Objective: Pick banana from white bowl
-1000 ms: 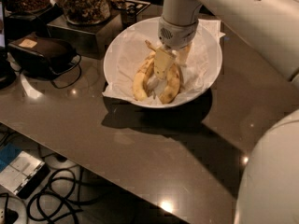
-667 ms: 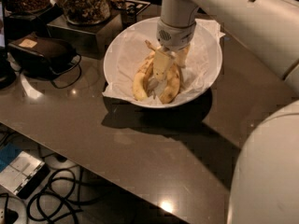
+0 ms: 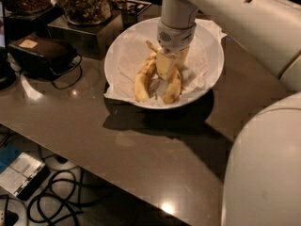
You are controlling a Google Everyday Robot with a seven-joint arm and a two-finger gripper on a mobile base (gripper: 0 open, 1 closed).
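The white bowl (image 3: 207, 74), lined with crumpled white paper, stands on the dark table. Two yellow bananas lie in it. The banana (image 3: 142, 80) is the slimmer, curved one on the left, with its long stem pointing up and back. A shorter, stubbier banana (image 3: 172, 89) lies to its right. My gripper (image 3: 165, 66) reaches straight down from the white arm into the bowl. It sits between the upper ends of the two bananas, touching or very near both, and hides those ends.
A black case with a cable (image 3: 43, 54) lies at the left. Jars of snacks (image 3: 84, 3) on a dark box stand behind the bowl. My white arm segment (image 3: 263, 168) fills the lower right. Cables and a device (image 3: 21, 173) lie on the floor below the table edge.
The gripper stays low in the bowl between the bananas. The near part of my arm has come further into view at the lower right. The bananas have not moved.
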